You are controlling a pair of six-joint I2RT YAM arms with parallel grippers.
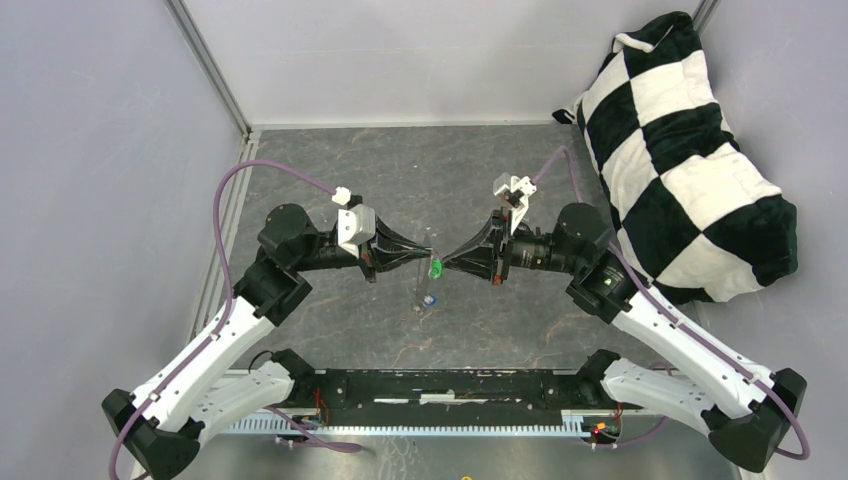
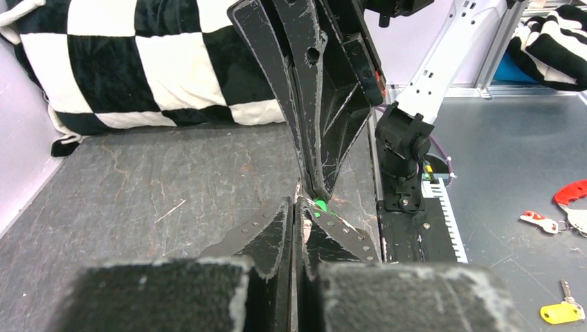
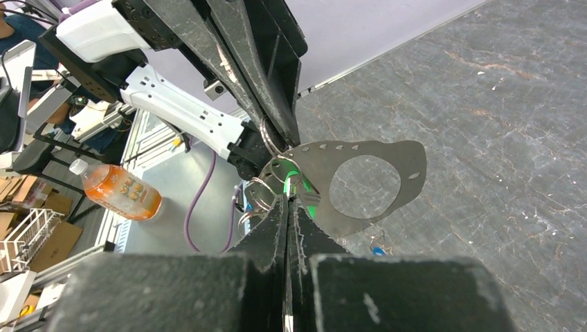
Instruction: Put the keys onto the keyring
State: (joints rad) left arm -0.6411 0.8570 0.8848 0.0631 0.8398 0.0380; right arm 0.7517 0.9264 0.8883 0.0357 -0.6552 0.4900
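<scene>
**Keyring** (image 3: pixel 257 196): thin silver wire loops. Carries a flat grey metal plate (image 3: pixel 387 173), pear-shaped, w/ one big round hole and small perforations along the edge.
**Loc.:** mid-air over table centre, betw. both grippers.
**L gripper** (image 2: pixel 296 207): black tapered fingers, together, clamped on top of keyring.
**R gripper** (image 3: pixel 287 206): fingers closed, pinching green-head key (image 3: pixel 293 181) at the loops. Blade hidden, long axis n/k.
**Also on ring:** blue-head key (image 1: pixel 430 298), hanging under the plate.
**Surface:** table (image 1: pixel 330 180), dark, veined, slate-look.
**Misc.:**
- 1 pillow (image 1: pixel 690 150), plush, black/white check, far R.
- 1 bottle (image 3: pixel 118 191), clear plastic, orange liquid inside, beyond table edge.
</scene>
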